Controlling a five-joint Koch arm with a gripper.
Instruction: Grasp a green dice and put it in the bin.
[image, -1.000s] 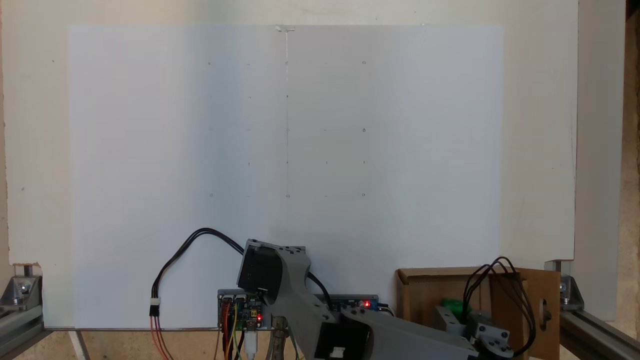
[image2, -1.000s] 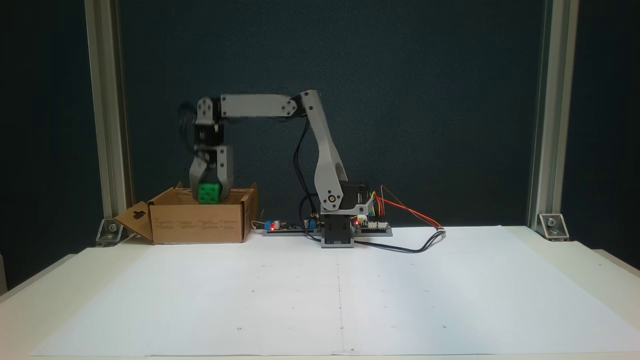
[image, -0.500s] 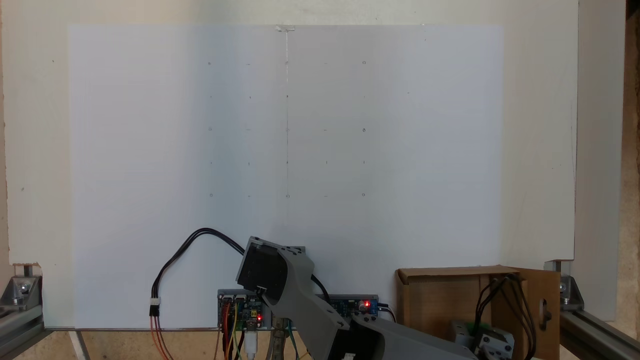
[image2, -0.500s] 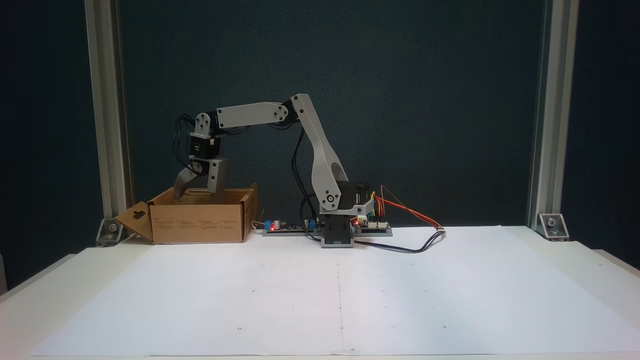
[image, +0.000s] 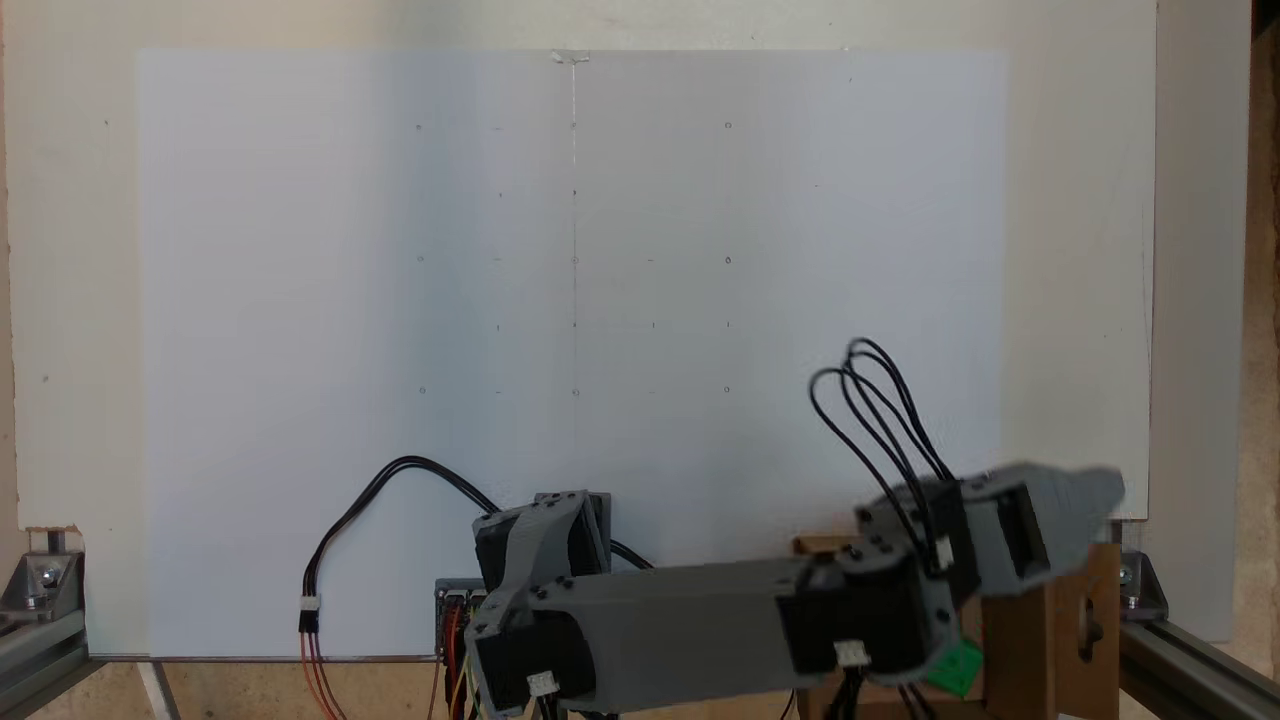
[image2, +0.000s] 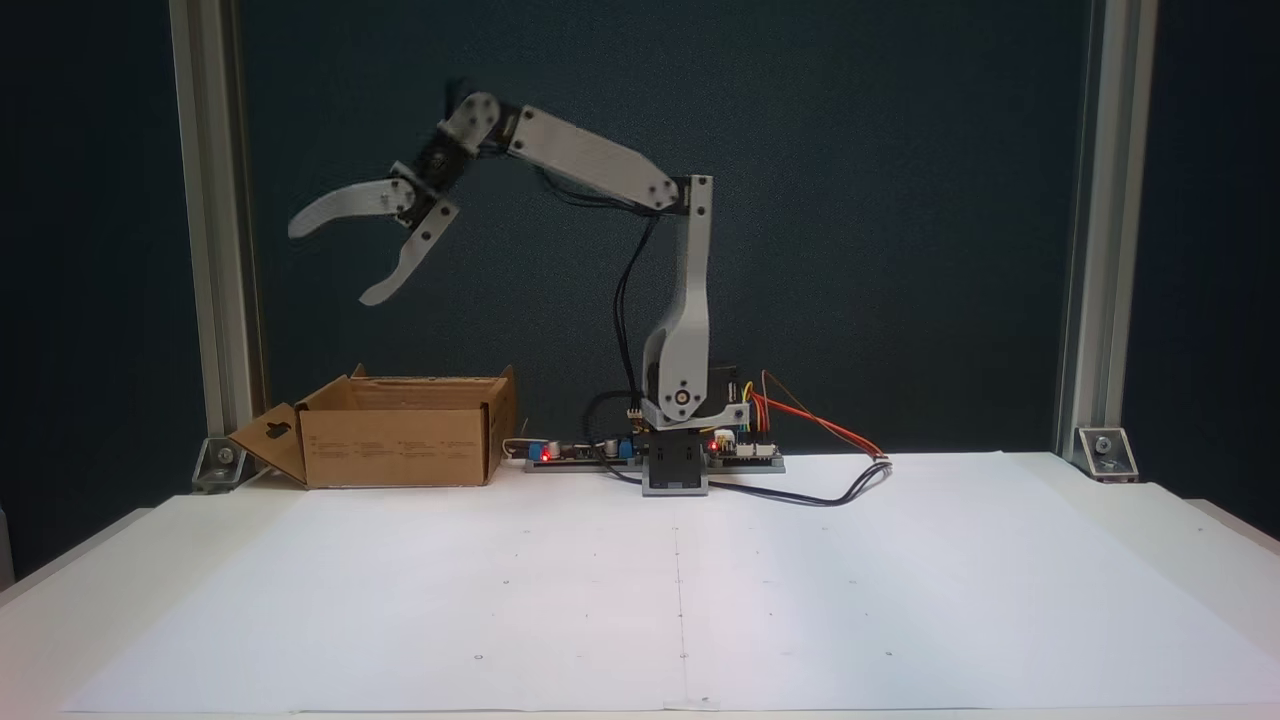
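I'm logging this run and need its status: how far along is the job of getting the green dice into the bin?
Done: the green dice lies inside the bin, seen past the arm in a fixed view. In hand: nothing; the gripper hangs high above the box with its fingers spread apart and empty. Left: nothing of the placing itself; at most, likely, the arm going to rest.
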